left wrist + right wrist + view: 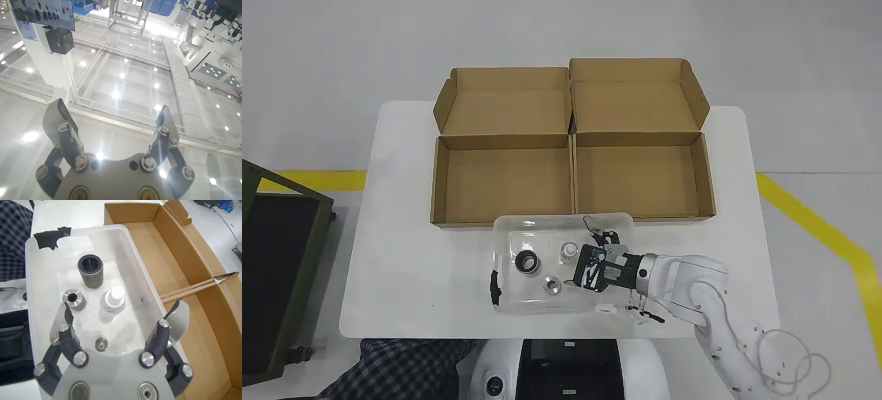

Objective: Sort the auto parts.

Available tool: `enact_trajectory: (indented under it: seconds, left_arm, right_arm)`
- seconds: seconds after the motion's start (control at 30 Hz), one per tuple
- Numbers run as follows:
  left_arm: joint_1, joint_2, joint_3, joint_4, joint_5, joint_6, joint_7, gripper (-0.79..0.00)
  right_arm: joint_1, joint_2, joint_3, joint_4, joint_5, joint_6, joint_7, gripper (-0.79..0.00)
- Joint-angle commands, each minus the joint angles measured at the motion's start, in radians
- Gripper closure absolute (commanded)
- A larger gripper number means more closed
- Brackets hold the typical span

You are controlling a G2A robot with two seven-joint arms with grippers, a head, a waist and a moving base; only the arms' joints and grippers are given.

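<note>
My right gripper (122, 305) hangs well above the clear bin (133, 249), jaws spread wide and holding nothing. One fingertip appears just beside the short steel collar (74, 299); the other appears over the bin's wall on the cardboard side. Between them stands the small bottle (113, 303), white cap up. I judge the wide spread is there so I can close on whichever of these I choose first. A flat washer (101, 344) lies on the bin floor under my palm. The dark sleeve (90, 273) stands upright farther along, apart from the others.

All four pieces I can see are in the bin, so by my reckoning the sorting has barely begun.

The wall below my outer finger is the tight spot. The bottle stands near it, and anything I lift must clear that rim before crossing over. Just beyond the bin wait the left box (504, 180) and the right box (642, 180), side by side, lids folded back, giving broad open mouths. Black tape (51, 237) marks the bin's far corner.

My left gripper (112, 105) points up at the ceiling, jaws apart and bare.
</note>
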Motion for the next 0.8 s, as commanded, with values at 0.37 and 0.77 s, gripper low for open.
enact_trajectory:
  seconds: [0.37,0.77]
  left_arm:
    - [0.0,0.0,0.0,0.0,0.0,0.0,0.0,-0.785]
    - [0.0,0.0,0.0,0.0,0.0,0.0,0.0,-0.785]
  right_arm:
    - [0.047,-0.003,-0.047,0.061,0.025,0.031,0.039,-0.468]
    - [0.076,-0.003,-0.072,0.097,0.062,0.021,0.06,-0.003]
